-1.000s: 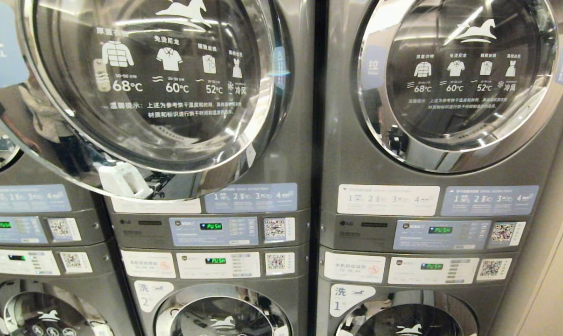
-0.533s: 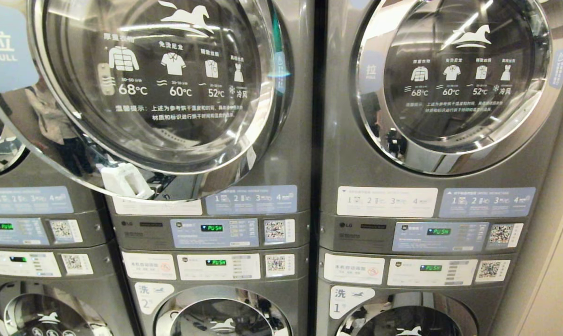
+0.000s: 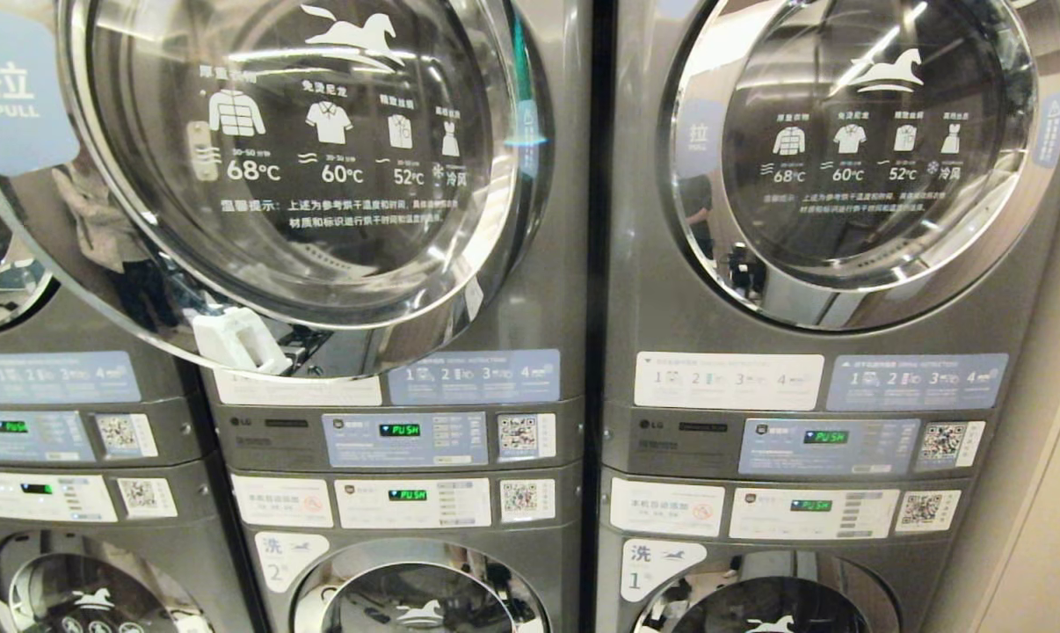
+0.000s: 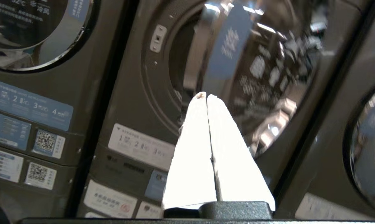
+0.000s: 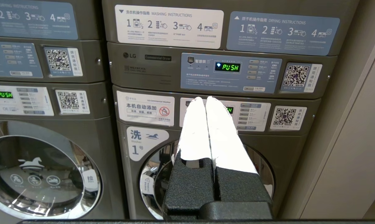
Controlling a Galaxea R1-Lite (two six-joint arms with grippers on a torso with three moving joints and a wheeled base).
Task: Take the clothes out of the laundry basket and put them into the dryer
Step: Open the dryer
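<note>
The middle dryer (image 3: 530, 290) has its round glass door (image 3: 293, 167) swung open toward the right. In the left wrist view my left gripper (image 4: 206, 95) is shut and holds nothing. It points up at that dryer's dark opening (image 4: 178, 59), with the open door's chrome rim (image 4: 268, 93) beside it. My right gripper (image 5: 205, 99) is shut and empty, low in front of washer number 1 (image 5: 145, 140). Neither arm shows in the head view. The clothes and the laundry basket are out of view.
A second dryer (image 3: 864, 149) on the right has its door closed. Control panels reading PUSH (image 3: 400, 430) run below the dryers, with washers (image 3: 416, 598) underneath. A beige wall (image 3: 1049, 492) bounds the right side. The open door's chrome rim reflects a white shape.
The whole head picture has shifted slightly down and right, so the camera has moved. The machines and the open door stand as before.
</note>
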